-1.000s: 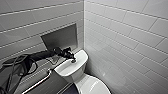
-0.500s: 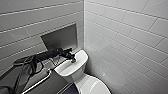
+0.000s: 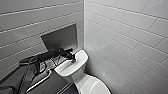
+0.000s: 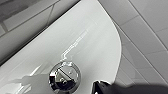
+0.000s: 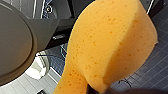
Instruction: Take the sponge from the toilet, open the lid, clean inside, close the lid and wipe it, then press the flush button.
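Sponge [image 5: 110,42] is held by the right gripper [image 5: 98,89]. The jaws are closed on its narrow end, and the orange body is seen large before the right wrist camera, with the dark tiled floor [image 5: 155,72] behind it.

In the head view the left gripper [image 3: 72,59] is placed over the top of the tank [image 3: 66,70] of the toilet [image 3: 80,82], in the corner of the tiled wall [image 3: 125,37]. Whether its jaws are wide or narrow cannot be told. In the left wrist view the round chrome flush button [image 4: 64,77] is seen close on the white glossy top of the tank, and a dark part of the gripper is seen just beside it. Contact with the button cannot be told. The lid [image 3: 93,86] is lying down over the bowl.

Compared with one second ago, the left arm has barely moved; it was already above the tank. The wall and the toilet are seen at the same place as before.
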`<state>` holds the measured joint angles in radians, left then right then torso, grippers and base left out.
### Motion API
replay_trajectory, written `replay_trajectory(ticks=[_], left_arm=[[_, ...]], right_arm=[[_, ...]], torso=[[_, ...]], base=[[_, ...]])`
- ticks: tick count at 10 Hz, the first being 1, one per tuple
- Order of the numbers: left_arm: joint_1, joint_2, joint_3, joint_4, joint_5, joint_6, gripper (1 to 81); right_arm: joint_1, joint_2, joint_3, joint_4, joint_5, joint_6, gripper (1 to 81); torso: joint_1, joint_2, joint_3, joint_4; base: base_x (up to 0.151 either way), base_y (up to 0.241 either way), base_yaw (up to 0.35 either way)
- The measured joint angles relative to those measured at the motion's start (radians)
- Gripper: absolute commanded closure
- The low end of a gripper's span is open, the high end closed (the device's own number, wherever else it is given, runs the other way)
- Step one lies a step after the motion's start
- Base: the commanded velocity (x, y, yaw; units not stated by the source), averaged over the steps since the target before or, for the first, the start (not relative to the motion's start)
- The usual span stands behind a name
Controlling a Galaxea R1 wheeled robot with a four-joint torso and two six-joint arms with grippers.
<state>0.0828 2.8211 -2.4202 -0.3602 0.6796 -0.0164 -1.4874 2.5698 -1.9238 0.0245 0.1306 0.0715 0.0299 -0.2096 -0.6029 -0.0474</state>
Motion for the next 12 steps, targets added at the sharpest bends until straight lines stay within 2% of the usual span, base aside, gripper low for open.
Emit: replay_trajectory(ticks=[3, 6, 10, 12], left_arm=[[0.006, 0.013, -0.026, 0.011, -0.023, 0.005, 81.1], [0.021, 0.021, -0.054, 0.028, -0.03, 0.019, 81.1], [0.04, 0.019, -0.056, 0.037, -0.084, 0.024, 81.1], [0.057, 0.01, -0.056, 0.02, -0.136, 0.019, 81.1]], right_arm=[[0.0, 0.004, -0.006, 0.0, 0.0, 0.0, 81.1], [0.003, 0.011, -0.014, 0.0, 0.001, 0.001, 81.1], [0.005, 0.013, -0.023, 0.0, 0.001, 0.001, 81.1], [0.004, 0.032, -0.047, 0.0, 0.0, 0.001, 81.1]], torso=[[0.0, 0.0, -0.004, 0.0], [0.0, 0.0, -0.033, 0.0], [0.0, 0.0, -0.033, 0.0], [0.0, 0.0, -0.033, 0.0]], base=[[0.0, 0.0, 0.0], [0.0, 0.0, 0.0], [0.0, 0.0, 0.0], [0.0, 0.0, 0.0]])
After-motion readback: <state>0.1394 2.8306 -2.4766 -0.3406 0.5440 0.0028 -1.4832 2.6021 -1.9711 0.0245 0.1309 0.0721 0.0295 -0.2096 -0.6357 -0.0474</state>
